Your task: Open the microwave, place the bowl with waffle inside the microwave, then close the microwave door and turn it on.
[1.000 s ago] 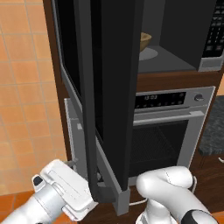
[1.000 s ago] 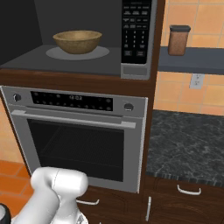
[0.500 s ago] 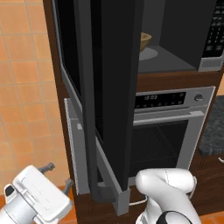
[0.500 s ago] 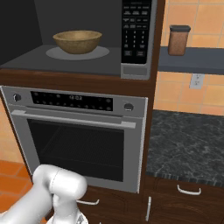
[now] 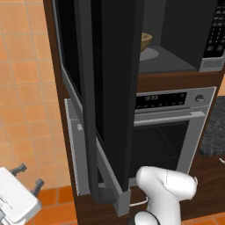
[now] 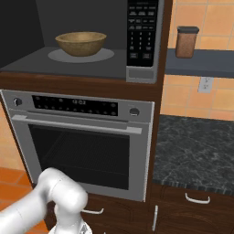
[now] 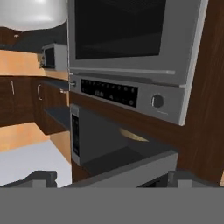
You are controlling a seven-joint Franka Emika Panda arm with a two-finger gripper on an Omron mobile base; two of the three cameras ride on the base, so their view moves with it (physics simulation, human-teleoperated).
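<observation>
Swung lower-left off the microwave door (image 5: pixel 112 101), jaws spread, empty.

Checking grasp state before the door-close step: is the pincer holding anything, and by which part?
Nothing is held. The pincer is open and apart from the microwave door; the bowl sits inside the microwave.

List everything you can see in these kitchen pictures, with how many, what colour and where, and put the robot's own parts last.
microwave: one, steel-grey with dark inside, built in above the oven, open
microwave door: one, black glass, swung wide open toward the camera
bowl: one, tan, on the pale turntable inside the microwave
button panel: one, black, right side of the microwave front
oven: one, silver with dark window, below the microwave
jar: one, brown with dark lid, on the shelf at right
counter: one, dark speckled, right of the oven
arm: one, white, low in front of the oven
tool: one, dark tips, low left, open
</observation>
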